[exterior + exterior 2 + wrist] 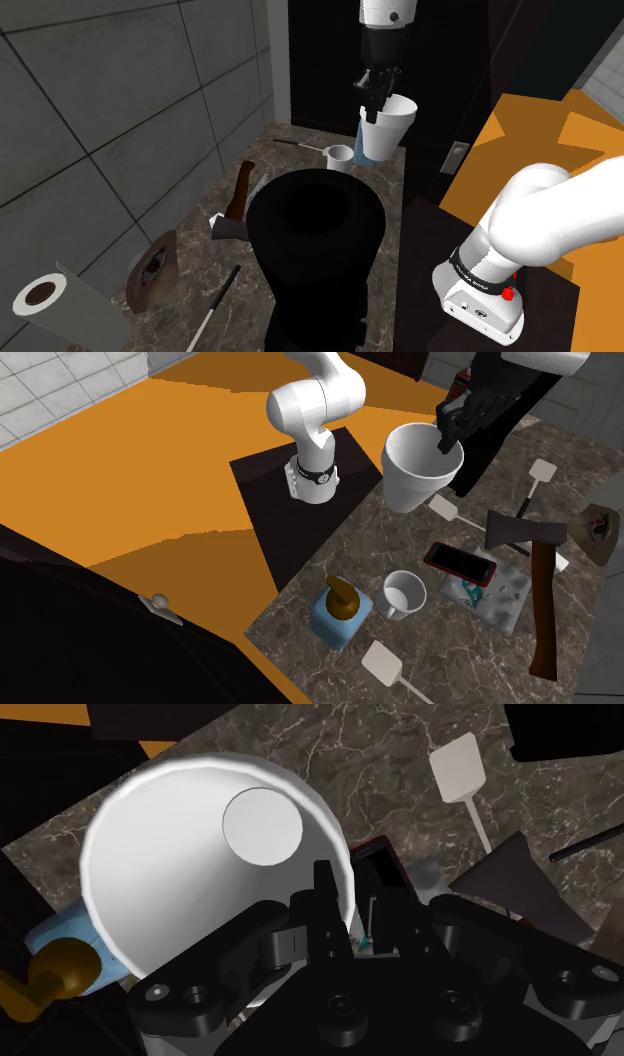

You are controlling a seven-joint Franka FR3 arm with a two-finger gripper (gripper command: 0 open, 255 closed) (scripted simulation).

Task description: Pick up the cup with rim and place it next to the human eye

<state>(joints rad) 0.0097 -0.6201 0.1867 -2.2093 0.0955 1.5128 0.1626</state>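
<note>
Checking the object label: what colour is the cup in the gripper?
White, inside and out; the cup shows best in the second exterior view.

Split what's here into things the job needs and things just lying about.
Job: big white cup, clasped in the end effector; brown eye-like piece.
Lying about: small mug, soap bottle, phone, axe, spatula, paper roll.
</note>
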